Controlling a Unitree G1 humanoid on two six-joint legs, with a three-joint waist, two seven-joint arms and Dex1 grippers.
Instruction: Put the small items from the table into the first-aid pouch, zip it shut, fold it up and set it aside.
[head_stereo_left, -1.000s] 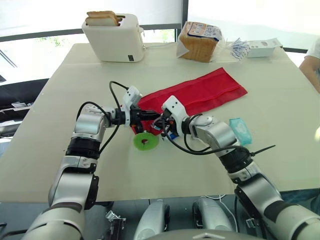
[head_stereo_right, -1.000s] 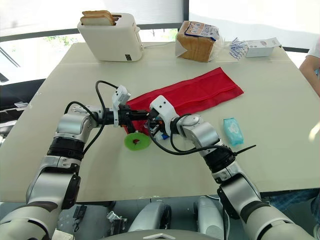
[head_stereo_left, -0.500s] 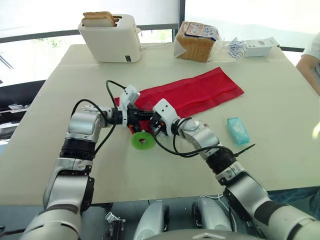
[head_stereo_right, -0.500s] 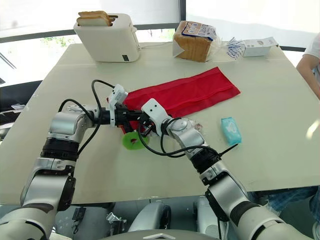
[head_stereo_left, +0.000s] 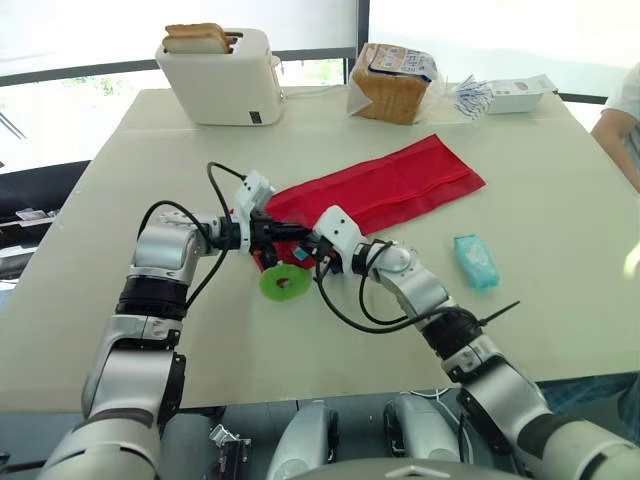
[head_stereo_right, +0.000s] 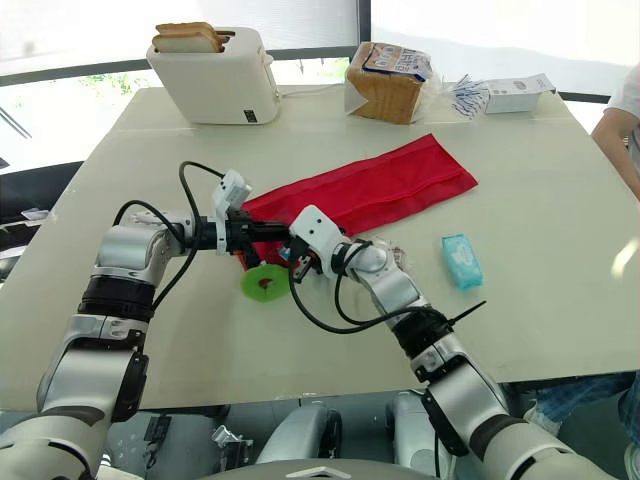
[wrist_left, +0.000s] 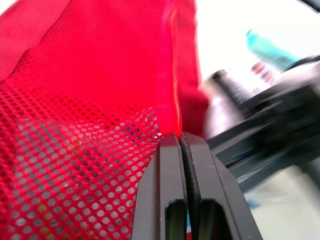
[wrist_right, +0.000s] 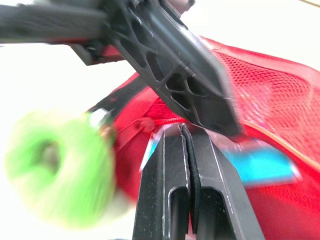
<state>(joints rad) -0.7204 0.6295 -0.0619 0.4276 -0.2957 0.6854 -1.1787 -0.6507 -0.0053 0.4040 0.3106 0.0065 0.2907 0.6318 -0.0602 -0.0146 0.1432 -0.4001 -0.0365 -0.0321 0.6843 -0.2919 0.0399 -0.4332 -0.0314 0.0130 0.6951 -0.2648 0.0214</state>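
Pouch (head_stereo_left: 390, 185) of limp, light mesh, best taken by zipper hem (wrist_left: 174, 75); pinched there by left gripper (wrist_left: 180, 139), right gripper (wrist_right: 181, 129) closed tight alongside

Red first-aid pouch (head_stereo_left: 400, 185): long flat fabric strip with a mesh panel, lying diagonally mid-desk (head_stereo_left: 150, 330). Far-right end is flat. Near-left end is bunched, its zipper edge pinched between the closed fingers of the left tool (wrist_left: 180, 136). Green ring-shaped roll (head_stereo_left: 283, 283): flat on the desk, just near of the pouch's pinched end. Teal packet (head_stereo_left: 476, 261): flat on the desk, right of the pouch, well apart. Blurred blue item (wrist_right: 260, 162) at the pouch mesh; inside or under, cannot tell.
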